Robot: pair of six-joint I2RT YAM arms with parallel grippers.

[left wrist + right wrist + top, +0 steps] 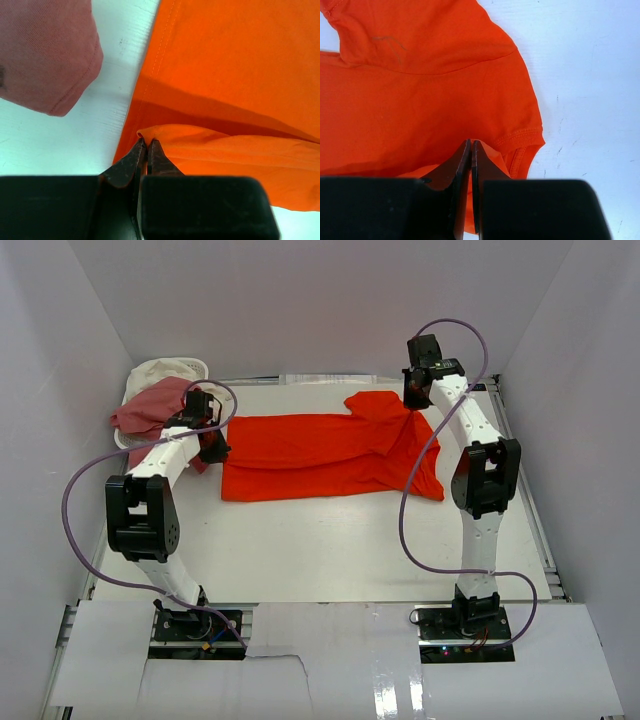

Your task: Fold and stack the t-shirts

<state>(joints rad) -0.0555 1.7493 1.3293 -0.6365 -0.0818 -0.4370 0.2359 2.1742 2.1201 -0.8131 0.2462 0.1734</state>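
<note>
The orange-red t-shirt (320, 455) lies spread across the far half of the table, partly folded along its length. My left gripper (212, 445) is shut on a raised fold at its left edge (150, 134). My right gripper (415, 400) is shut on the shirt at its far right, near a sleeve (520, 142). The dusty pink t-shirt (150, 408) lies bunched at the far left, partly over the basket; its sleeve shows in the left wrist view (45, 55). The cream-white t-shirt (165, 370) sits in the basket behind it.
A small white plastic basket (200, 366) stands in the far left corner. White walls close in the table on the left, back and right. Bare white table (320, 550) lies between the shirt and the arm bases.
</note>
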